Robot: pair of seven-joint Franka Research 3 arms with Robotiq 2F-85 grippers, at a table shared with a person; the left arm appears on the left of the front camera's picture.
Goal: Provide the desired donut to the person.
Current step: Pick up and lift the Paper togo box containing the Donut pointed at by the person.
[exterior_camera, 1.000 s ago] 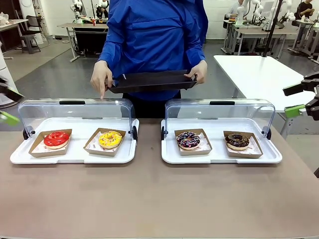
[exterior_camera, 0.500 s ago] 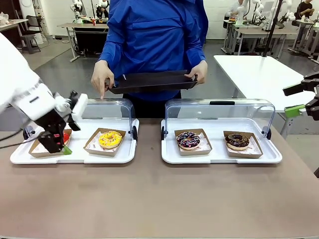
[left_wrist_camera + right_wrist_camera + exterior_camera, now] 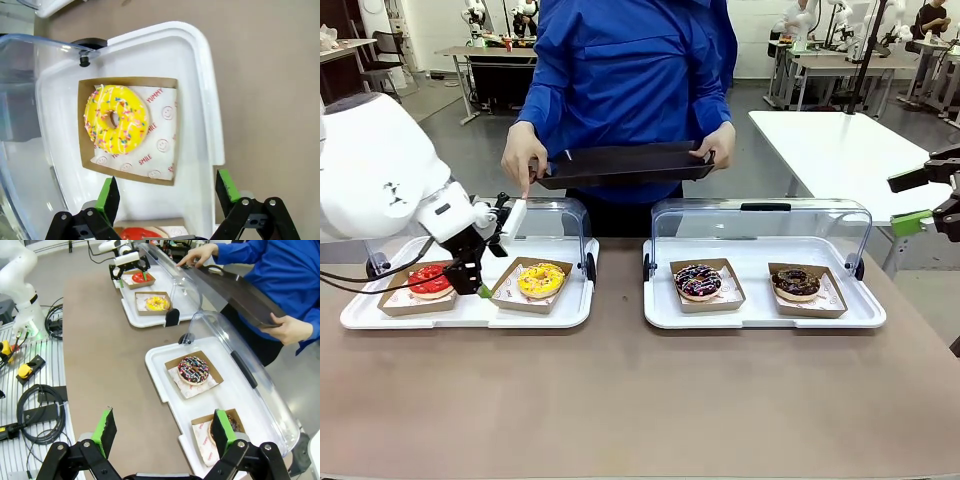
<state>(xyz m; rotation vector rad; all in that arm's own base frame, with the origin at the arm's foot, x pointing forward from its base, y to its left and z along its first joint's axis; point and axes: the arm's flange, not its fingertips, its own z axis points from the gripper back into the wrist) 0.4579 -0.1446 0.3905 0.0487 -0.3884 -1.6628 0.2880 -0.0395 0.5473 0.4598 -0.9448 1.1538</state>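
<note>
Nearest the robot, off the right edge of the brown worktop (image 3: 620,400), the right gripper (image 3: 163,432) is held up in the air. Its green-padded jaws are spread wide with nothing between them, and it is well apart from both trays.

On the worktop's left half is the left white plastic tray (image 3: 470,315). The left gripper (image 3: 166,187) hangs low over it, jaws wide and empty, pointing down between two brown cardboard boats. It does not touch the tray.
- Left boat: red-glazed ring donut (image 3: 430,280).
- Right boat: yellow-iced ring donut (image 3: 541,279) with coloured sprinkles, on printed paper. In the left wrist view it lies just ahead of the fingers, untouched.

On the worktop's right half is the right white plastic tray (image 3: 760,318).
- Left boat: chocolate donut with coloured sprinkles (image 3: 698,281).
- Right boat: dark chocolate ring donut (image 3: 797,284).

Clear domed lids (image 3: 550,225) stand open along each tray's far edge.

At the worktop's far edge stands the person (image 3: 630,70) in a bright blue jacket.
- A flat black tray (image 3: 625,162) is held level at waist height, with the other hand (image 3: 720,142) gripping one end.
- The pointing hand (image 3: 523,155) is at the opposite end, index finger stretched down above the left lid's far side, roughly in line with the yellow-iced ring donut.
</note>
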